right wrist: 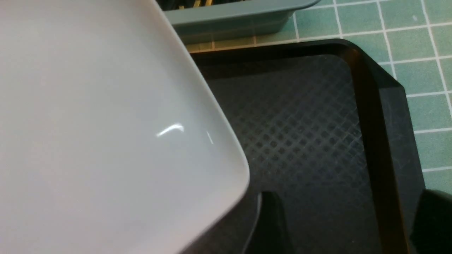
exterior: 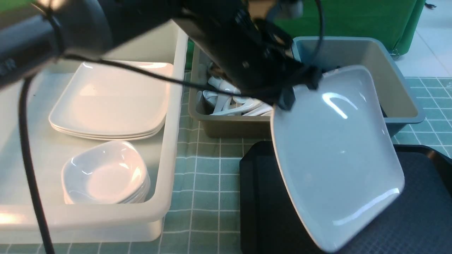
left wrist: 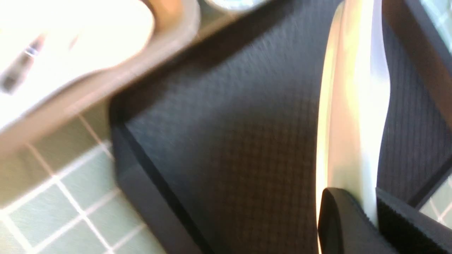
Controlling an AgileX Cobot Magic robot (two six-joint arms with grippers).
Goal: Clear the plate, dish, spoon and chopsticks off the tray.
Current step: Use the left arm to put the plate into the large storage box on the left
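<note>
Nearly done I reckon — left gripper (left wrist: 369,211) is clamped on the rim of the plate (exterior: 335,158), which hangs tilted above the black tray (exterior: 261,211), right gripper (right wrist: 346,225) wide open and empty, nothing else showing on the tray — it just needs stacking in the white bin (exterior: 169,141).

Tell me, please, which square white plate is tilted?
The plate over the tray, gripped by the left hand; the others lie stacked in the white tub.
</note>
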